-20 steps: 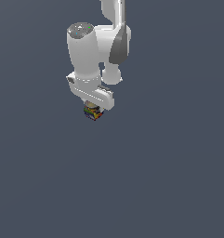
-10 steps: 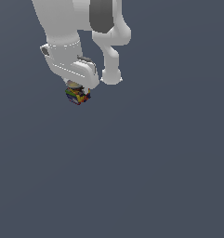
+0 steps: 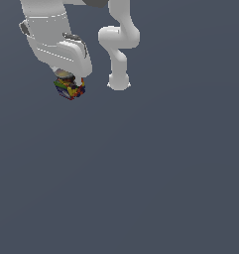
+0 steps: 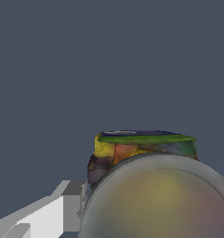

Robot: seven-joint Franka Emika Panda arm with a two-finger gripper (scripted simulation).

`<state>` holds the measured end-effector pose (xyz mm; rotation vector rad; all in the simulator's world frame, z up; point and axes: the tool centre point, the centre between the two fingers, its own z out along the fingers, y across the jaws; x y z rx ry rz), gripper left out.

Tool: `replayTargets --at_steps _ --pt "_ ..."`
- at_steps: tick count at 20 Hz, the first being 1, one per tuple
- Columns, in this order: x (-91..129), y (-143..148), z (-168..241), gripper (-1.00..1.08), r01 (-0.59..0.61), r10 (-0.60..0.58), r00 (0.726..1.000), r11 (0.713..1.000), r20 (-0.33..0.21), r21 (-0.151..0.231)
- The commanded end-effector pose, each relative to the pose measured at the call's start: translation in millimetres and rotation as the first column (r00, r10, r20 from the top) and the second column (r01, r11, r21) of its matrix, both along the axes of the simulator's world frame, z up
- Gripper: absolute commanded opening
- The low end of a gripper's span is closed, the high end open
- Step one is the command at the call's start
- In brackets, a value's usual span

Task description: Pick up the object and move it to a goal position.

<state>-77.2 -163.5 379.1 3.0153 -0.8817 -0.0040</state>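
The small cube (image 3: 70,88) with red, blue, yellow, green and orange patches hangs under my white gripper (image 3: 70,85) at the upper part of the exterior view's left. The gripper is shut on it and holds it above the grey floor. The fingers are mostly hidden behind the hand and the cube. In the wrist view the cube (image 4: 132,148) shows its green, yellow and orange faces close to the camera. A blurred round shape (image 4: 164,200) covers its lower part. One white finger (image 4: 48,214) shows beside it.
The arm's white base post (image 3: 118,79) stands on the dark grey floor (image 3: 141,173) to the exterior view's right of the gripper. No other objects show.
The gripper has carried the cube toward the exterior view's left and slightly up, away from the base post. It stays shut on the cube.
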Motion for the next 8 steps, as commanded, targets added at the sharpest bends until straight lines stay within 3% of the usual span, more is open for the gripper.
replayTargets --at_steps 1,8 --pt "0.9 -4.1 9.4 -1.00 -0.001 0.001 1.000 1.000 0.002 -0.001" --pt "2.3 -6.4 13.2 -1.00 -0.001 0.001 1.000 1.000 0.002 -0.001"
